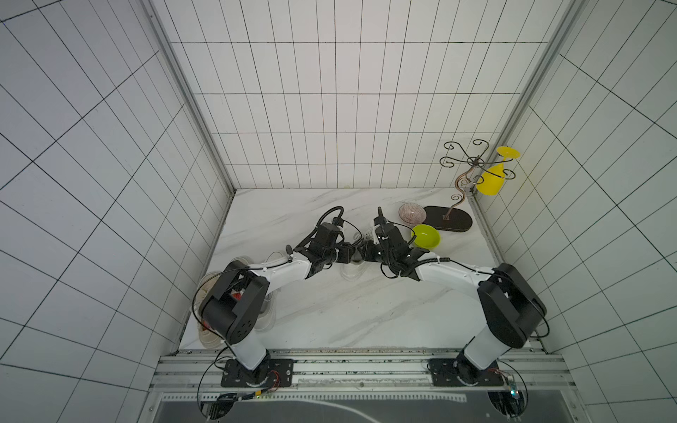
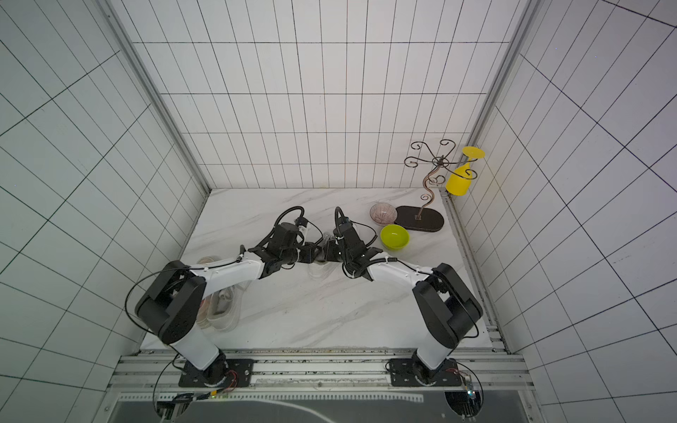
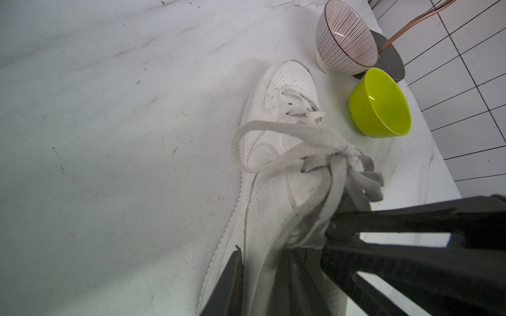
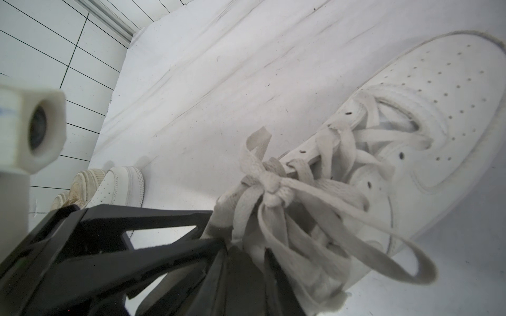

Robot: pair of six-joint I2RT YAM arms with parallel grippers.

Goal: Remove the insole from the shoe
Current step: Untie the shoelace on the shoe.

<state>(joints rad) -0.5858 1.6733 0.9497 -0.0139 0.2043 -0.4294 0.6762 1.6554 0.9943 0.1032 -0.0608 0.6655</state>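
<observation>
my left forearm (image 1: 285,271) stretches toward two o'clock, right forearm (image 1: 450,273) toward ten, wrists meeting. left gripper (image 3: 264,254) pinches the collar of the white leather lace-up sneaker (image 3: 276,104); whether the right gripper (image 4: 246,254) is spread, i cannot tell.

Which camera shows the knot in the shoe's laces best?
The right wrist view: the knot sits mid-frame and sharp, with its loops spread out over the shoe. The left wrist view shows it side-on and partly bunched. In both top views the left arm and right arm hide it.
</observation>
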